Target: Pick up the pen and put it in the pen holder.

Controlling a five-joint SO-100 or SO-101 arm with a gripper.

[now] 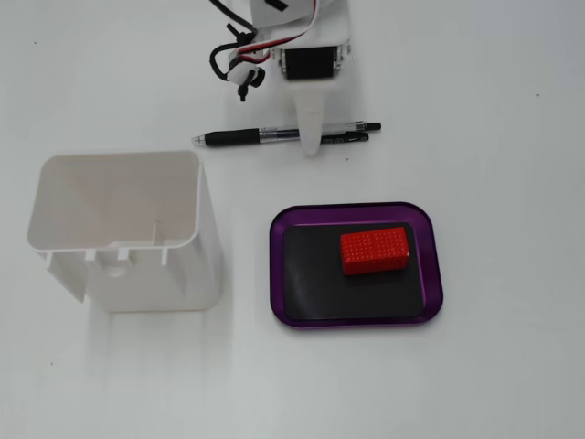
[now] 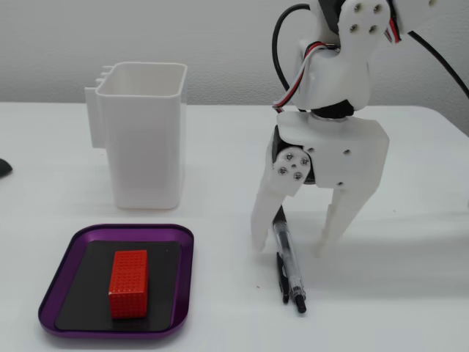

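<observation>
Straddling the slim black pen [image 2: 289,265], the white plastic pincer [image 2: 292,249] stands spread.

I stand on a plain white table [image 2: 410,308] that fills the whole downward-looking fixed view [image 1: 512,366]. Behind it, in the side-on fixed view, runs a bare pale grey wall [image 2: 183,37]. The light is bright and even, throwing only soft, faint shadows across the tabletop.
</observation>
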